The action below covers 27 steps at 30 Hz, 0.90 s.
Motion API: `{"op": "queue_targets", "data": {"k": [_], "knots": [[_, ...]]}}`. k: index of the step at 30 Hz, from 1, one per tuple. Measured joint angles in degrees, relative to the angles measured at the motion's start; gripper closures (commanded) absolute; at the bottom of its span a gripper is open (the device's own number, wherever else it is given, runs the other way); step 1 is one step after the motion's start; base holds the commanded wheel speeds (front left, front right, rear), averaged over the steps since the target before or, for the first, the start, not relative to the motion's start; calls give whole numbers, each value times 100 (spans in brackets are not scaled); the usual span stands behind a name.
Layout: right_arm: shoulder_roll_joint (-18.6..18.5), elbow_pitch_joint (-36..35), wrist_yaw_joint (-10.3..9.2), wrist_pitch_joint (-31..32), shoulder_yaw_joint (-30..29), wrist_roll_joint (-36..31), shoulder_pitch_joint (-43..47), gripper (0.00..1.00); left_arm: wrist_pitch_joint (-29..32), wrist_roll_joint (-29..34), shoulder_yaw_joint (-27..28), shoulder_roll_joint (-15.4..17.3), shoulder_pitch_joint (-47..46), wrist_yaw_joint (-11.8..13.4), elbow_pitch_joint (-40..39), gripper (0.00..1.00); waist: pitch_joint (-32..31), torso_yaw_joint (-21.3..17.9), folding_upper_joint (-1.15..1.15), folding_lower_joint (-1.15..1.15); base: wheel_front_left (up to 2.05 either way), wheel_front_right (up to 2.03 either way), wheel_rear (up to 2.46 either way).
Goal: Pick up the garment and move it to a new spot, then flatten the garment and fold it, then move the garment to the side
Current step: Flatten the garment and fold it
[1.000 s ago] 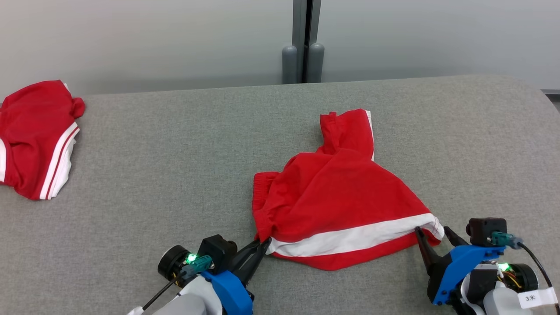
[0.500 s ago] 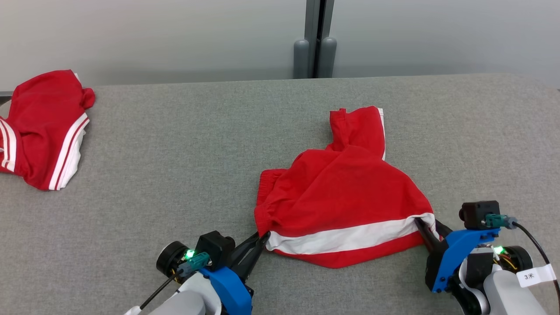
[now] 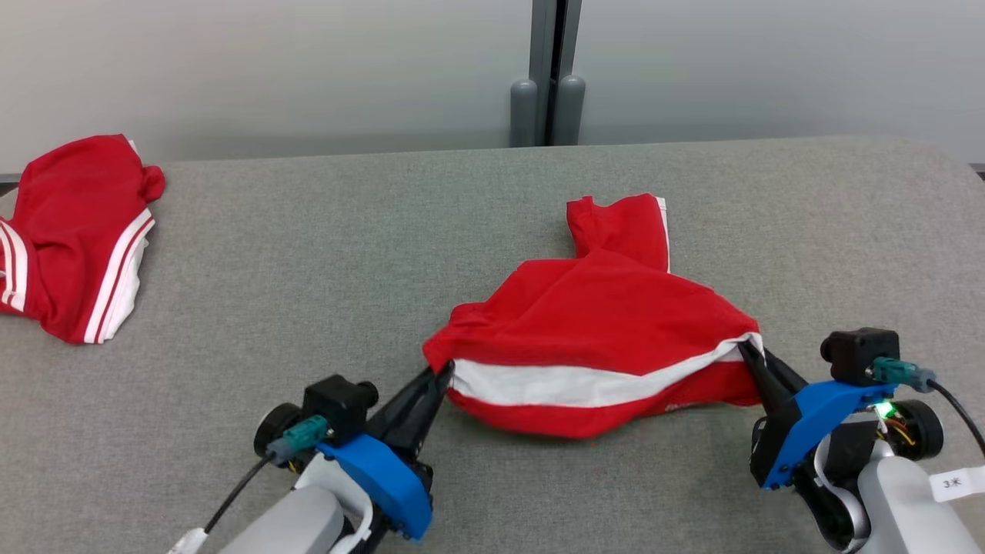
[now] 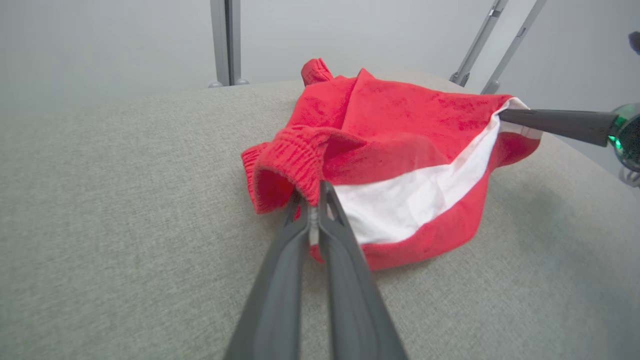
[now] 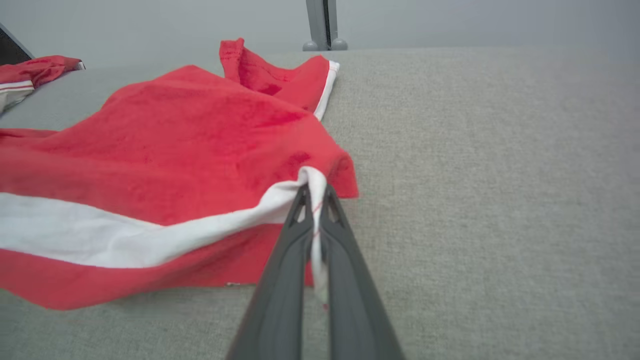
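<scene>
The garment (image 3: 592,323) is a pair of red shorts with a broad white stripe, crumpled on the grey table right of centre. My left gripper (image 3: 445,371) is shut on its near left corner by the ribbed waistband (image 4: 295,155). At the near right corner my right gripper (image 3: 746,350) is shut on the white stripe's end (image 5: 312,182). Both pinched corners are raised a little, and the front edge sags between them. The far leg of the garment (image 5: 280,75) lies on the cloth. In the left wrist view the right gripper's finger (image 4: 555,125) reaches in from the right.
A second red garment (image 3: 73,231) with white stripes lies bunched at the table's far left edge. The grey fabric table (image 3: 323,254) stretches between the two garments. A grey post (image 3: 548,77) rises behind the table's far edge against a pale wall.
My right gripper has shut on the garment's right corner, having stood open beside it. Both grippers have lifted their corners slightly, bunching the garment upward. The camera has shifted a little.
</scene>
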Motion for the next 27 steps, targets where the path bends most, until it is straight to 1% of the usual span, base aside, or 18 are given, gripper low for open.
{"op": "queue_targets", "data": {"k": [5,8,9,10,11,12,13,14,22,25,27], "knots": [[-125,-683,0,-65,-59,60,7,100,-5,-300,769,14,106,-4,-719,100,-171,-32,0,0,0,0,0],[-169,-1226,0,-58,-135,91,48,100,-8,-483,1155,67,161,-5,-1260,100,-307,-57,0,0,0,0,0],[-169,-1226,0,-58,-135,91,48,100,-8,-483,1155,67,161,-5,-1260,100,-307,-57,0,0,0,0,0],[-192,-1618,0,-24,-219,99,102,100,-7,-598,1346,135,211,0,-1613,100,-403,-75,0,-1,0,0,0],[-204,-1838,0,-1,-266,105,124,100,-7,-657,1418,189,226,18,-1807,100,-452,-87,0,-1,0,0,0],[-204,-1838,0,-1,-266,105,124,100,-7,-657,1418,189,226,18,-1807,100,-452,-87,0,-1,0,0,0],[-205,-2310,0,89,-355,107,183,100,25,-764,1569,286,227,97,-2249,100,-550,-105,0,-1,0,0,0],[-205,-2310,0,89,-355,107,183,100,25,-764,1569,286,227,97,-2249,100,-550,-105,0,-1,0,0,0],[-97,-4341,0,544,-683,189,468,100,469,-926,2098,812,65,572,-4296,100,-796,-224,-2,-1,0,0,0],[-69,-4910,0,717,-791,183,472,100,791,-1031,2242,962,-175,713,-4916,100,-785,-258,-2,-1,0,0,0],[-30,-5153,0,862,-837,242,494,100,1024,-1107,2273,1015,-335,786,-5189,100,-737,-278,-2,-1,0,0,0]]}}
